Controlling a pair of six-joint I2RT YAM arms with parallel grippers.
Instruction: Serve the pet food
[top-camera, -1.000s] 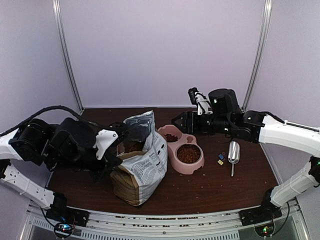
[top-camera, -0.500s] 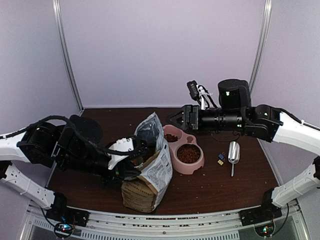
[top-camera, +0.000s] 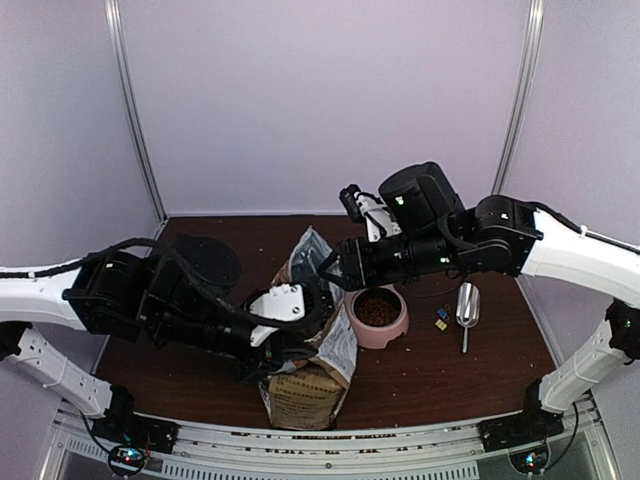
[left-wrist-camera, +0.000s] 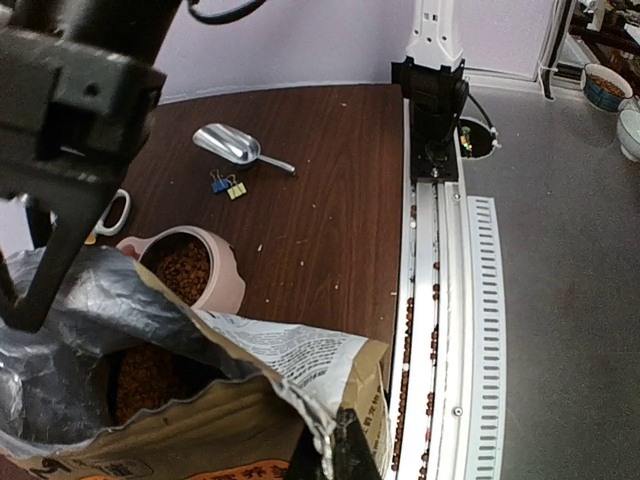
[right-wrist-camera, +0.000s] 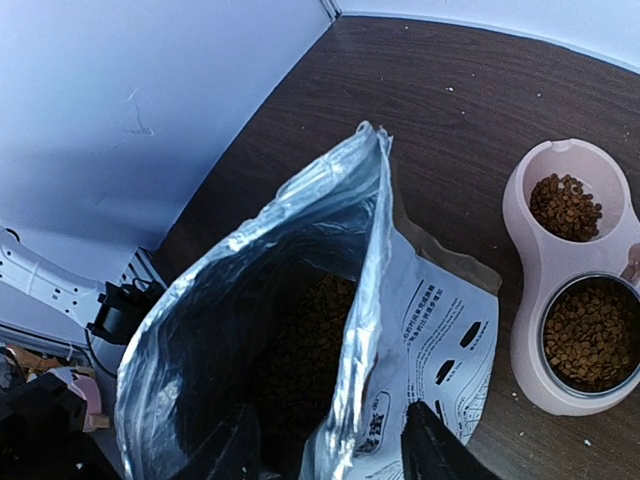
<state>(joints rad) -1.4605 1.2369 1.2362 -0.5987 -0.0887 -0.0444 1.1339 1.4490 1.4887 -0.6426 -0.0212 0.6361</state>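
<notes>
"Where's the pet food (right-wrist-camera: 310, 325)?"
"In the bag (right-wrist-camera: 430, 330), at 12 o'clock from my right claw (right-wrist-camera: 330, 425), spread wide above its rim. My left claw (left-wrist-camera: 325, 452) pinches the bag. The bowl (right-wrist-camera: 560, 262) is at 2 o'clock."

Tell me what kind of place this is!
Probably a robot testing booth, not a home. Plain pale walls close in one dark table, and a left arm and a right arm are bolted to a metal rail at its edge.
</notes>
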